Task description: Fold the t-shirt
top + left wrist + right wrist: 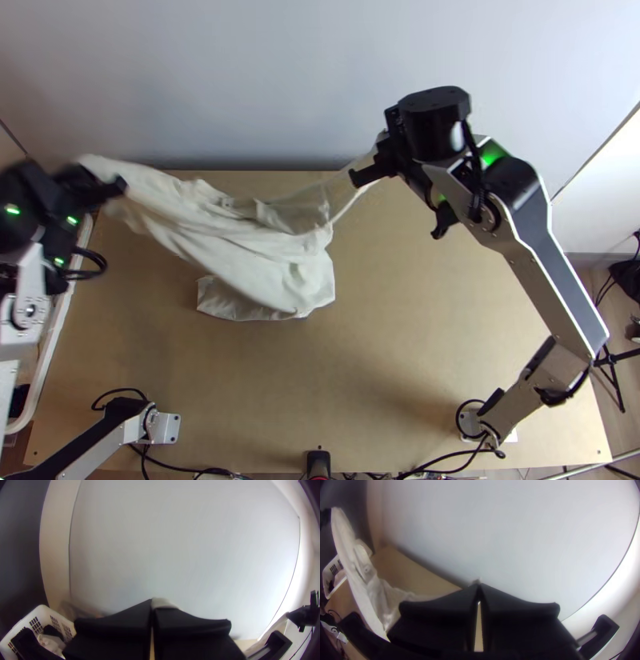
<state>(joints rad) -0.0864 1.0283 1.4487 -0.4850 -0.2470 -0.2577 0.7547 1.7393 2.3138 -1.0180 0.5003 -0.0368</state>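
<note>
Before a pale wall (240, 80) stood a light wooden table (416, 320), its far edge running along the wall. Two robot arms rose over it: the right arm (552, 276) reached diagonally up from its base at the near right, and the left arm (30, 316) stood along the left side.

Between them hung a white t-shirt (232, 240). Two upper parts of it were raised, one toward each arm, and the cloth sagged in loose folds between; its lower part lay bunched on the table, left of the middle. The stretch toward the right arm looked thin and sheer.

Beside the table's left edge sat a white basket (43, 611) with slotted sides, holding pale cloth (51, 643) and something dark.

The left gripper (92, 178), near the far left corner, had its fingers pressed together on a bit of the t-shirt. The right gripper (379, 152), by the far edge and right of the middle, also pinched the t-shirt, with just a scrap of white at its fingertips. Black cables (180, 466) ran along the near edge.
</note>
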